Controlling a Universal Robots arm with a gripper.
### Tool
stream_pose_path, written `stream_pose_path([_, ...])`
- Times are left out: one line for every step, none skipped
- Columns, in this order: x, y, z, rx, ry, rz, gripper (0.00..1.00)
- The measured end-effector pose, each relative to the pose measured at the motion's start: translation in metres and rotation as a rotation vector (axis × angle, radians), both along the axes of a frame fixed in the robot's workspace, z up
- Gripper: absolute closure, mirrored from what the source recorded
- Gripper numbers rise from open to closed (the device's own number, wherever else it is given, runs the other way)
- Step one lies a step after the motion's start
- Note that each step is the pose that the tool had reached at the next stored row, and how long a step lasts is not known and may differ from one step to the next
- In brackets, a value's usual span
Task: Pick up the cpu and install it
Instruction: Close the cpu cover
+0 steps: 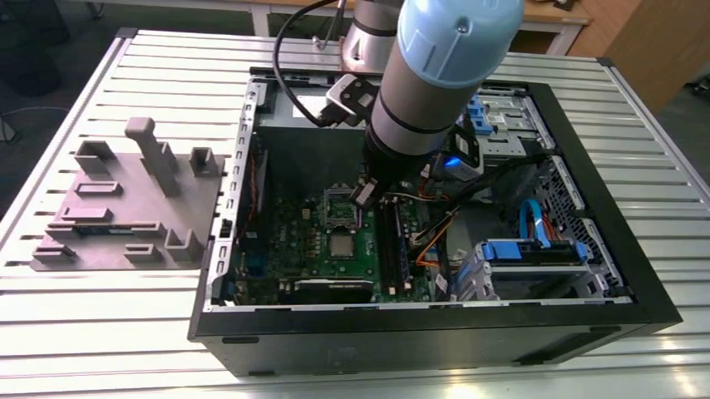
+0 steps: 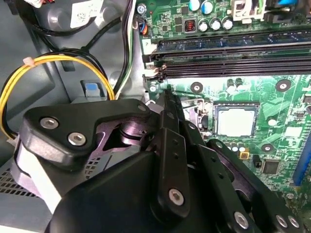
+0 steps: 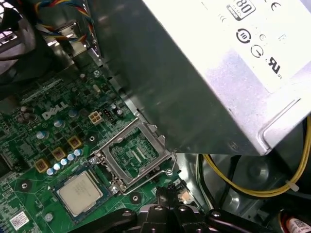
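Observation:
The cpu is a silver square lying flat in its socket on the green motherboard. It also shows in both wrist views. The socket's metal frame stands flipped open beside the chip, its wire lever out to the side. My gripper hangs inside the case just past that open frame, a short way from the cpu. Its black fingers are pressed together with nothing between them. The fingertips sit close to the lever.
The open computer case rests on a slatted metal table. A grey power supply box looms beside the socket. Yellow cables, memory slots and blue drive brackets crowd the case. A grey fixture plate lies at the exterior view's left.

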State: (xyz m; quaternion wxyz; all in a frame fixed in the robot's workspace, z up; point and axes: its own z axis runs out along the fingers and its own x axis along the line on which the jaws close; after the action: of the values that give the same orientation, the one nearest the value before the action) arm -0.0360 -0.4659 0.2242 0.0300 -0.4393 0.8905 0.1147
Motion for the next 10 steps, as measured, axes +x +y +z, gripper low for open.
stream_pose_path([0.0000,0.0003,-0.0004,0.0029,0.0001,0.000,0.90])
stream_pose_path([-0.0001,0.0004,-0.0008,0.0125,0.0001,0.000,0.90])
stream_pose_path([-0.0001,0.0006,-0.0011,0.0244,0.0001,0.000,0.90])
stream_pose_path([-0.0001,0.0008,-0.0016,0.0351,0.0001,0.000,0.90])
stream_pose_path([-0.0001,0.0011,-0.0026,0.0423,0.0000,0.000,0.90])
stream_pose_path([0.0000,0.0016,-0.0042,0.0452,-0.0001,0.000,0.90])
stream_pose_path([0.0001,0.0020,-0.0059,0.0456,-0.0001,0.000,0.90])
stream_pose_path([0.0001,0.0025,-0.0076,0.0456,0.0000,0.000,0.90])
stream_pose_path([0.0001,0.0030,-0.0093,0.0460,0.0001,0.000,0.90])
stream_pose_path([0.0002,0.0034,-0.0104,0.0477,0.0001,0.000,0.90])
